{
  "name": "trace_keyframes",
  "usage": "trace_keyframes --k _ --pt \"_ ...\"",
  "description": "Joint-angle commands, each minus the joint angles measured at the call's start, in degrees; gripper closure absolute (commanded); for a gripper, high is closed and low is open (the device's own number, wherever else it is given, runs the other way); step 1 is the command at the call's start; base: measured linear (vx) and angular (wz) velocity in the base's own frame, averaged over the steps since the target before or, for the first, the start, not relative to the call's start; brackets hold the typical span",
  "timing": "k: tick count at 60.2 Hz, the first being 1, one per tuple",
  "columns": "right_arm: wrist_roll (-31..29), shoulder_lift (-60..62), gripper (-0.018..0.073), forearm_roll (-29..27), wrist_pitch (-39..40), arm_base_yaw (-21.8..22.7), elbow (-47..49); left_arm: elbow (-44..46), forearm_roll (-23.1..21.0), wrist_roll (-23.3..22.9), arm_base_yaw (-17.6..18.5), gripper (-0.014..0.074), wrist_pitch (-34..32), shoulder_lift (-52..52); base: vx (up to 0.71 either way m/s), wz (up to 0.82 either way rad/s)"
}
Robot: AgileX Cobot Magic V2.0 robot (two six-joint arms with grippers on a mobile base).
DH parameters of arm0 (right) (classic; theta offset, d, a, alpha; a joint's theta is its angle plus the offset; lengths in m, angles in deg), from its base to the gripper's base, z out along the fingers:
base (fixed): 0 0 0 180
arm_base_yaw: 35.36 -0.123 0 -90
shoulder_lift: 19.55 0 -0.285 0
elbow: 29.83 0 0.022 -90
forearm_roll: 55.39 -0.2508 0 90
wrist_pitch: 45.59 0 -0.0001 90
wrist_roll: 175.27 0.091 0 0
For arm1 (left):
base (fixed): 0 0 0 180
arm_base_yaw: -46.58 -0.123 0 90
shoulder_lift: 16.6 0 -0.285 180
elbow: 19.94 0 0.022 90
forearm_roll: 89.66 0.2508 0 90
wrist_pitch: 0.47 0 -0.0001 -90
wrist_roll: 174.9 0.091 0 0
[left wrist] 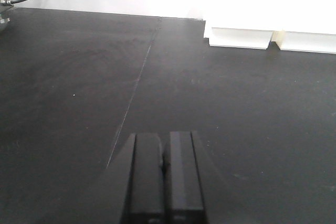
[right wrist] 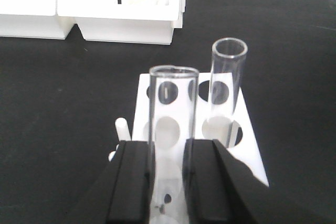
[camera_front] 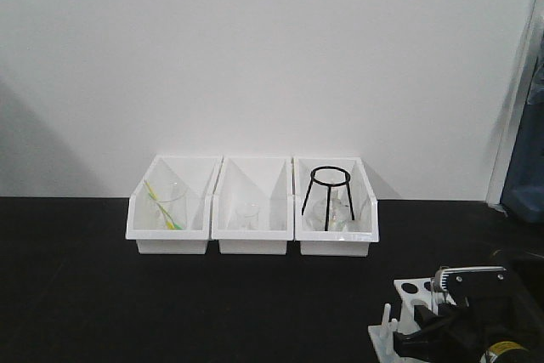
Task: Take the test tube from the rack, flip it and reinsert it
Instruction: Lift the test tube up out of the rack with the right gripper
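Observation:
The white rack [right wrist: 250, 148] with round holes and side pegs [right wrist: 122, 128] stands on the black table, just under my right gripper [right wrist: 169, 153]. That gripper is shut on a clear test tube [right wrist: 173, 103], held upright with its open mouth up. The tube's lower part shows between the fingers. A second clear tube [right wrist: 227, 85] stands in a rack hole to the right. In the front view the rack [camera_front: 408, 293] and right gripper [camera_front: 429, 319] sit at the bottom right. My left gripper [left wrist: 164, 148] is shut and empty over bare table.
Three white bins [camera_front: 252, 229] stand in a row at the back by the wall. The left one holds a beaker with green-yellow sticks [camera_front: 166, 206], the right one a black tripod stand [camera_front: 329, 193]. The bins also show in the right wrist view [right wrist: 126, 27] and in the left wrist view [left wrist: 239, 36].

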Motion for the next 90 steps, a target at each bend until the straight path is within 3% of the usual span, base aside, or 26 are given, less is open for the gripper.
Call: trace_keyframes --k 1,19,40,57,62,73,90 --pt "0.01 3.74 0.0573 0.75 5.31 0.04 1.54 -0.05 -0.21 -0.01 0.39 0.0603 -5.0 -0.72 0.0 0.0" --pt "-0.03 9.57 0.0571 0.63 2.09 0.04 1.54 -0.05 -0.21 -0.01 0.39 0.0603 -5.0 -0.72 0.0 0.0" --pt "-1.99 16.27 0.0568 0.94 3.68 0.04 1.54 -0.05 -0.21 -0.01 0.39 0.0603 -5.0 -0.72 0.0 0.0" --pt "-4.74 24.27 0.0568 5.82 4.58 0.04 1.42 -0.05 -0.21 -0.01 0.39 0.0603 -5.0 -0.72 0.0 0.0" --pt "-10.92 25.57 0.0568 5.82 0.93 0.04 1.42 -0.05 -0.21 -0.01 0.39 0.0603 -5.0 -0.72 0.0 0.0" --pt "-31.34 26.96 0.0568 7.44 -5.07 0.04 1.42 -0.05 -0.21 -0.01 0.39 0.0603 -5.0 -0.72 0.0 0.0" --pt "-59.2 27.36 0.0568 12.93 -6.23 0.04 1.42 -0.05 -0.21 -0.01 0.39 0.0603 -5.0 -0.72 0.0 0.0"
